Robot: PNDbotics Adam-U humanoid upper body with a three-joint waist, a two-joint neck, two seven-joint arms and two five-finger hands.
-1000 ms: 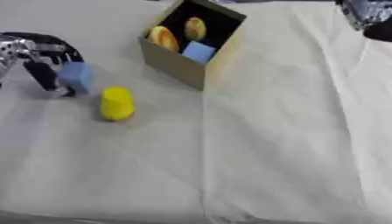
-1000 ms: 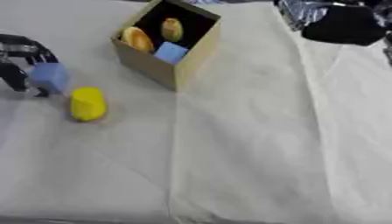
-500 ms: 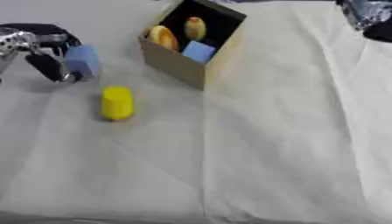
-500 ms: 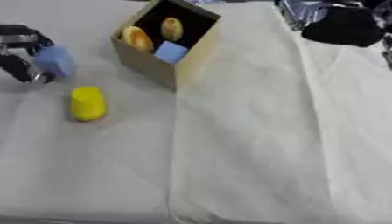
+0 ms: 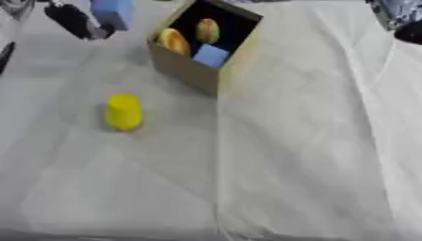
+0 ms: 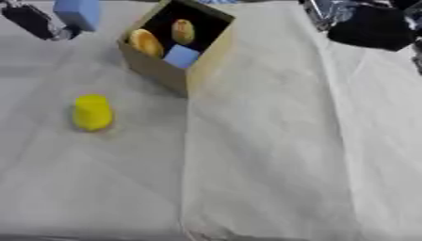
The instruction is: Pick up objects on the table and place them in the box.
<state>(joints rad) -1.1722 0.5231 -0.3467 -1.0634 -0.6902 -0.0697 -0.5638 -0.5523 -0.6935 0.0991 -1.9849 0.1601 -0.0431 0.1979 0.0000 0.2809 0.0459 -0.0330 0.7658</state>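
1. Left hand (image 5: 72, 21) at top left, fingers closed round a blue block (image 5: 114, 12), lifted clear of the worktop (image 5: 288, 155)
2. Just right: open box (image 5: 183, 71) holding two orange pieces and a blue cube
3. Nearer: yellow object (image 5: 124, 111) lying on the cloth
4. Right hand (image 6: 371, 23) at top right, grip unclear

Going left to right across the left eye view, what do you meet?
Left robot hand → the blue block it holds → yellow object on the cloth → open box → right robot hand, top right corner.

Creased white tablecloth (image 5: 313, 141) throughout
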